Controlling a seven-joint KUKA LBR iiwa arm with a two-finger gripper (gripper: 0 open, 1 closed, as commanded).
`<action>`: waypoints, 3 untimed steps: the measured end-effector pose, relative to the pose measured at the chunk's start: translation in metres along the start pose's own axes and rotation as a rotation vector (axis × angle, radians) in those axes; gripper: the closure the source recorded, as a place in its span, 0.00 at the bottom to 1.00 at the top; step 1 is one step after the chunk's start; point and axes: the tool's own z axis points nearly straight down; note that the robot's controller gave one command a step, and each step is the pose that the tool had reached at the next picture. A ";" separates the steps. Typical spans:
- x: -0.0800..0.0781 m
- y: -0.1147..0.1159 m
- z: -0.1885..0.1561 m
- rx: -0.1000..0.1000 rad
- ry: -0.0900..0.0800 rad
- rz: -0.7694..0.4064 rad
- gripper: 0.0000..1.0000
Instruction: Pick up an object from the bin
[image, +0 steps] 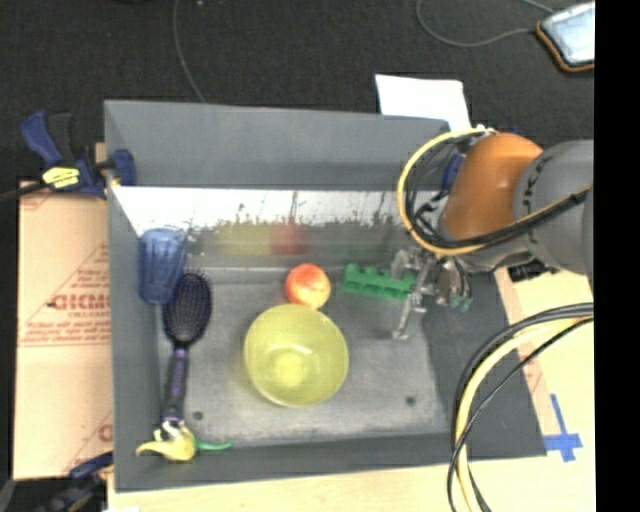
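Observation:
My gripper (422, 292) hangs low over the right part of the bin, under the arm's orange cover. A green toothed plastic block (376, 281) lies just to its left, and the block's right end reaches up to the gripper. Whether they touch I cannot tell. Left of the block sits a red and yellow apple (308, 285). In front of the apple stands a yellow-green bowl (295, 356), open side up.
Along the bin's left wall lie a blue cup (158, 263) and a black hairbrush with a purple handle (183, 325). A small yellow and green toy (176, 444) rests in the front left corner. Bare floor shows below the gripper at the front right.

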 end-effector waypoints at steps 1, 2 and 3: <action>-0.007 0.037 -0.075 0.000 -0.007 -0.064 0.00; -0.008 0.023 -0.012 0.001 0.002 0.194 0.00; -0.012 0.026 0.017 0.001 -0.006 0.123 0.00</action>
